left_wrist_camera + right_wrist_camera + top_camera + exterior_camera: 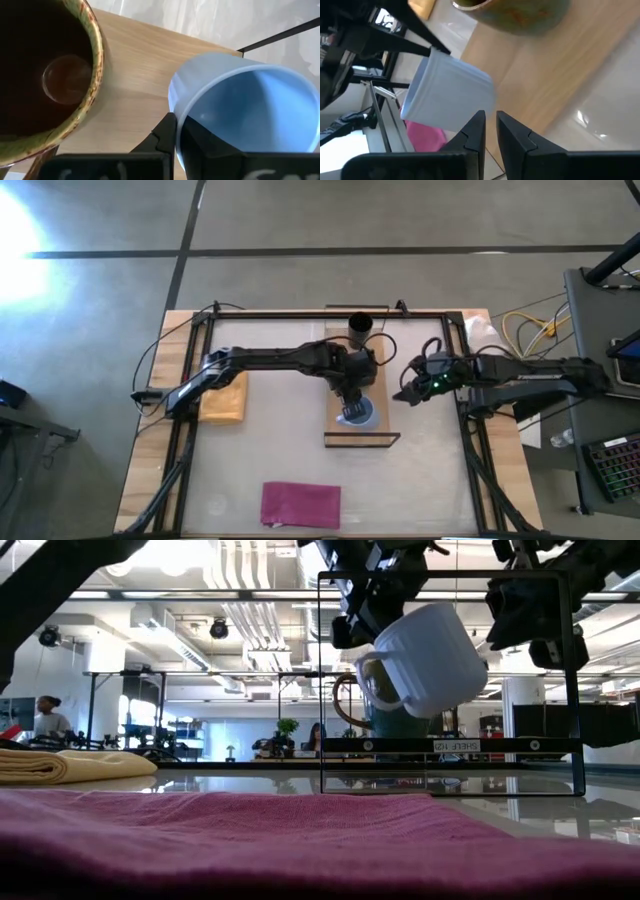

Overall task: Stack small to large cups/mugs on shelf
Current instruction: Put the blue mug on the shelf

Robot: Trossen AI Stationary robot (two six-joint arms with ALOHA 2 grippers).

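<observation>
The light-wood shelf board point(340, 430) lies at the table's middle. The black cylinder cup point(360, 328) stands on the board's far end. The brown mug with a dark inside point(50, 80) stands on the board, mostly under my left arm in the high view. My left gripper point(350, 402) is over the board's near half, shut on the light blue mug point(428, 655), which is lifted and tilted. My right gripper point(404, 396) hangs just right of the board, shut and empty, its fingers point(476, 131) pointing toward the blue mug point(447, 95). My left gripper holds the light blue mug by its rim wall point(175, 112), one finger point(164, 136) outside the wall and the other inside the hollow. The fingers come from above, slanting down. The mug is lifted clear of the board and tilted, its handle point(372, 680) on the lower side.
A folded yellow cloth point(223, 395) lies at the table's left and a magenta cloth point(300, 503) at the near edge. A thin black frame point(570, 680) stands around the board. Cables and a keyboard point(612, 465) are off the table's right side.
</observation>
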